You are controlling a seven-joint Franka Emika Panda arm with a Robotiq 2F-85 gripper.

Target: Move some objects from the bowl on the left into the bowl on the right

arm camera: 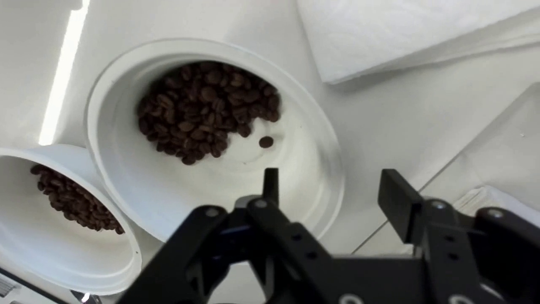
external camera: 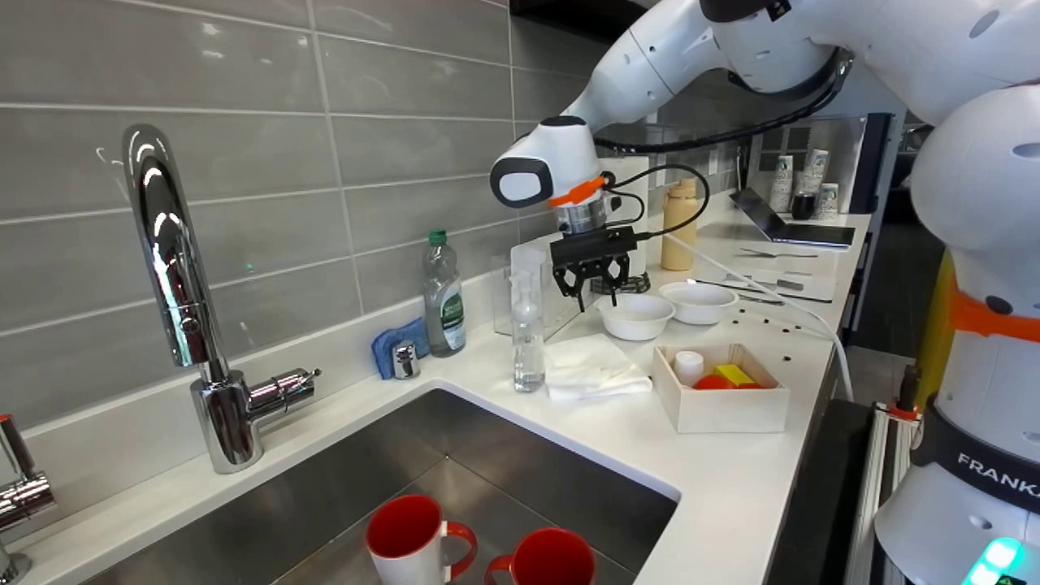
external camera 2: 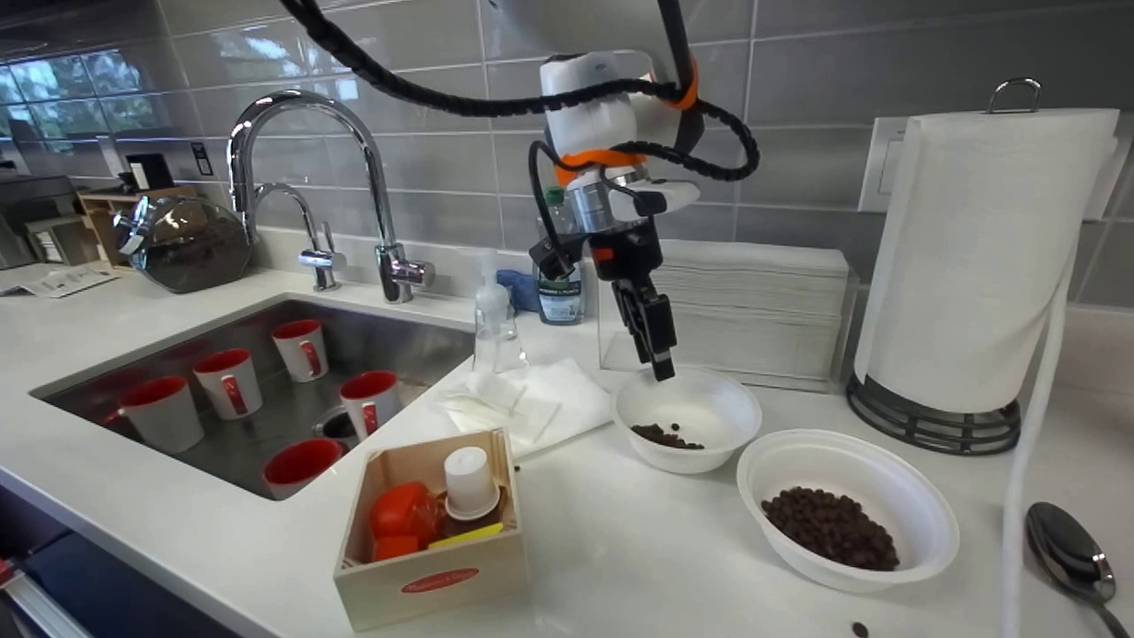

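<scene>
The left white bowl (external camera 2: 726,409) holds dark brown coffee beans (external camera 2: 664,436); this bowl also shows in an exterior view (external camera: 638,327). The right white bowl (external camera 2: 926,518) holds a pile of beans (external camera 2: 828,529) and also shows in an exterior view (external camera: 700,309). In the wrist view the left bowl (arm camera: 181,194) is the large one, with beans (arm camera: 206,105) heaped on one side and one loose. The right bowl (arm camera: 42,249) is at the lower left. My gripper (arm camera: 329,177) is open and empty. It points down above the left bowl's edge, also in both exterior views (external camera: 598,304) (external camera 2: 663,372).
A wooden box (external camera 2: 434,589) with small items stands near the bowls. Paper napkins (external camera 2: 532,399), a clear dispenser (external camera: 528,341), a napkin holder (external camera 2: 753,310) and a paper towel roll (external camera 2: 974,266) surround them. A white cable (external camera 2: 1019,496) and spoon (external camera 2: 1067,545) lie right. A sink (external camera: 528,422) holds mugs.
</scene>
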